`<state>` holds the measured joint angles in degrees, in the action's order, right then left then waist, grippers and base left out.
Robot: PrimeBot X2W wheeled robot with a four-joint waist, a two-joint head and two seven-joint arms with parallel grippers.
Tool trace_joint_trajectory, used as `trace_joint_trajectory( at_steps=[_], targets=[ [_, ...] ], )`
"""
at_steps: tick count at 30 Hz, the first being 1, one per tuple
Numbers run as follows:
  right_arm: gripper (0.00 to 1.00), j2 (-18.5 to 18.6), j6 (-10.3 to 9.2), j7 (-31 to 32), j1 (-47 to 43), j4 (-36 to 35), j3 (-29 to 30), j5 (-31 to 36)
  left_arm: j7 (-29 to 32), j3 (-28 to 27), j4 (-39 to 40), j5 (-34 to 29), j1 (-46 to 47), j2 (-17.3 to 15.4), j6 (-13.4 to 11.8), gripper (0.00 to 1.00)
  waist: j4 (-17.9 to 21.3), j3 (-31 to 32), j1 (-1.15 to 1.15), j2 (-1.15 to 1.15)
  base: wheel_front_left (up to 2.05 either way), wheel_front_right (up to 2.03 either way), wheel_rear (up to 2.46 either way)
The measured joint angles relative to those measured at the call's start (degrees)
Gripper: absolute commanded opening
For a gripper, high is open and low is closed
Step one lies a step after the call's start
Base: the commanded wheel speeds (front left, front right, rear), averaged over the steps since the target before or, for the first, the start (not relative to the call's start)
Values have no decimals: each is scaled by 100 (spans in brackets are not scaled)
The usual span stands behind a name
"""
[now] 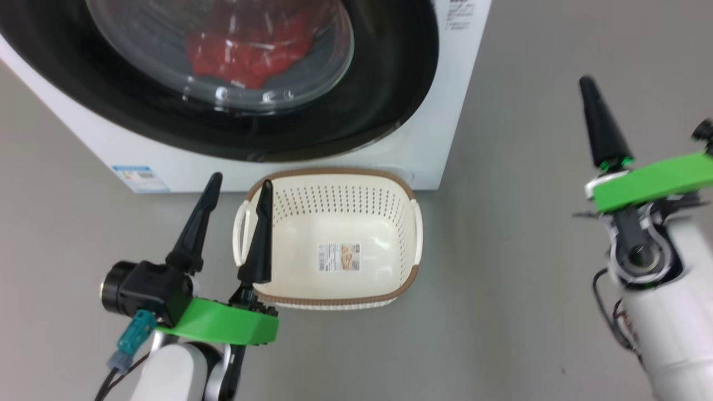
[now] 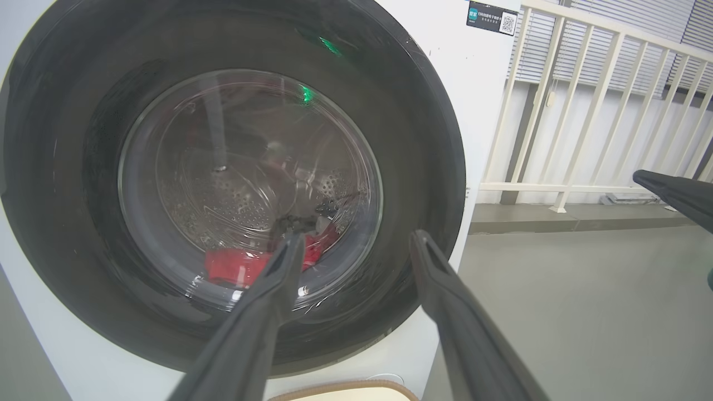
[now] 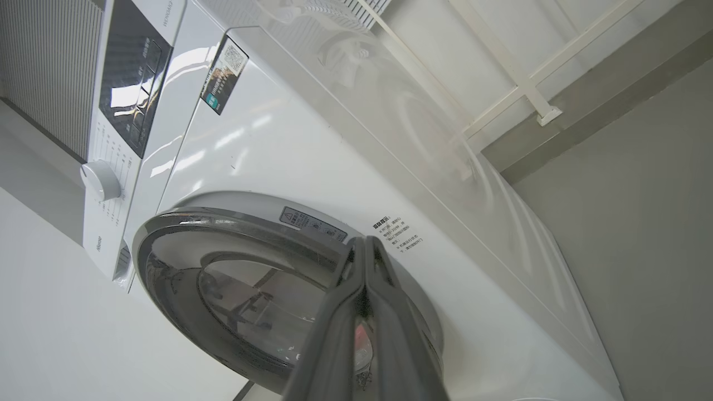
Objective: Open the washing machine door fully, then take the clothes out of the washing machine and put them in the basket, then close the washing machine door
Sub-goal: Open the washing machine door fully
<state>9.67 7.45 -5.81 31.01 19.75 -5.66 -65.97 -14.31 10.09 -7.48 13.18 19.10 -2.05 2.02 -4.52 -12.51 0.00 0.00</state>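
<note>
The right gripper [image 3: 365, 240], fingers pressed together, could skid off the slick rim of the washing machine door [image 1: 390, 83] and fail to open it. The left gripper [image 1: 241, 179], fingers spread and empty, hung at 9 o'clock of the basket [image 1: 334, 175] and might nudge it. The door sat at 12 o'clock, closed: a glossy black ring around bulging glass, with red clothes [image 1: 245, 55] heaped behind.

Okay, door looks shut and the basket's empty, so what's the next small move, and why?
Probably bring the right claw to the nearest rim of the washing machine door to pull it open: the door is shut, the clothes sit behind its glass, and the basket holds nothing.
</note>
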Motion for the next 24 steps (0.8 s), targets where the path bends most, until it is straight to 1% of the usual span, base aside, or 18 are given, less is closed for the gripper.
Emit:
trace_joint_trajectory(
  at_steps=[3,11,15,16,24],
  targets=[
    [0,137,0,281,248,-7,81,-491,0,48,164,-4,49,0,-5,100,-69,-182,0,0,0,0,0],
    [0,338,0,1213,898,30,191,-1666,0,143,414,1,137,1,-60,100,-302,-624,0,0,0,0,0],
    [0,448,0,1749,1274,183,192,-2041,0,216,493,129,252,2,-105,100,-421,-833,0,0,0,0,0],
    [0,448,0,1749,1274,183,192,-2041,0,216,493,129,252,2,-105,100,-421,-833,0,0,0,0,0],
    [0,495,-1,2676,2187,782,178,-2643,0,366,555,185,367,4,-201,100,-635,-1241,0,0,0,0,0]
  ],
)
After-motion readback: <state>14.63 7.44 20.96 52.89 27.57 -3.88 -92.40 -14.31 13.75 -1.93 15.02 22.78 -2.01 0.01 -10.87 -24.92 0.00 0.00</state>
